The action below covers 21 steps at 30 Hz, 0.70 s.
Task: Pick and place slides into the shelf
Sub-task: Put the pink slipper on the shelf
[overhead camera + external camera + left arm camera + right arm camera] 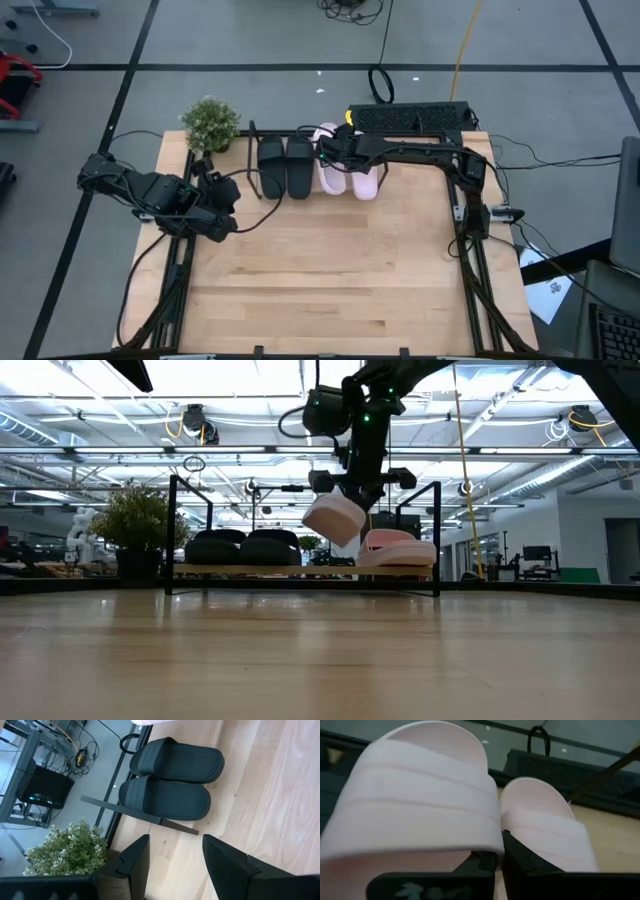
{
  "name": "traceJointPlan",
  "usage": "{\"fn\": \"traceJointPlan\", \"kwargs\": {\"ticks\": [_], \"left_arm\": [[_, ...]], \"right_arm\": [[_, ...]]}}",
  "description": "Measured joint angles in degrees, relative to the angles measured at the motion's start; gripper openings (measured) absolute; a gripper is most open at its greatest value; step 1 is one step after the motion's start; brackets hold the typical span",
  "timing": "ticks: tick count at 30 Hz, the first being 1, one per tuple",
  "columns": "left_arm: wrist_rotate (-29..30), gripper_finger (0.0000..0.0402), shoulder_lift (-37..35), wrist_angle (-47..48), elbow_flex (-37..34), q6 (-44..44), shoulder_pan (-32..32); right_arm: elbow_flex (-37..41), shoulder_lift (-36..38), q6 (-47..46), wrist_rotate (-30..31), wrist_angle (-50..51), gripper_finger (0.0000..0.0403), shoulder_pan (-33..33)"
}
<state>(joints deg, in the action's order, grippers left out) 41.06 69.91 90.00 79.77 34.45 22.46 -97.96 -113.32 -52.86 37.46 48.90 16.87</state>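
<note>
Black slides: 2 matte black slides (285,166) lie side by side and touching on the shelf's board, at its end nearer the plant; in the low view they show as 2 dark humps (243,547) on the board.
Shelf: a low rack of thin black rods (305,571) with a light wooden board, standing at the table's far edge, between the potted plant and the black box.
Pink slide on shelf: 1 light pink slide (364,180) rests flat on the board (398,549), toward the end away from the plant.
Pink slide held: the other pink slide (334,516) hangs tilted above the board, its lower edge clear of the wood, between the black pair and the resting pink one; from above it shows just beside the black pair (330,170).
Right gripper: the right gripper (335,150) reaches over the shelf from the right arm's side, its fingers (487,862) closed on the raised pink slide's wide strap (415,815).
Left gripper: the left gripper (222,190) waits over the table's left part, near the plant and apart from the shelf; its 2 dark fingers (132,865) stand spread with bare wood between them, holding nothing.
Plant: a small green potted plant (210,123) stands at the table's far left corner, just beside the shelf's end.
Table: light wooden top (330,270), bare in its near half.
Black box: a dark, perforated box (410,117) sits behind the shelf, at the right arm's side.
</note>
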Motion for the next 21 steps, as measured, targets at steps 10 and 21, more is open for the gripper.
{"fn": "traceJointPlan", "kwargs": {"ticks": [10, 21], "left_arm": [[0.15, 0.0182, 0.02, 0.02, 0.00, -0.96, 0.00], [0.57, 0.0182, 0.02, 0.00, 0.00, -1.00, 0.00]], "right_arm": [[-0.01, -0.95, 1.30, -0.07, 0.33, 0.0000, -0.01], [-7.24, -0.97, 8.64, 1.18, -1.65, 0.0000, -0.45]]}}
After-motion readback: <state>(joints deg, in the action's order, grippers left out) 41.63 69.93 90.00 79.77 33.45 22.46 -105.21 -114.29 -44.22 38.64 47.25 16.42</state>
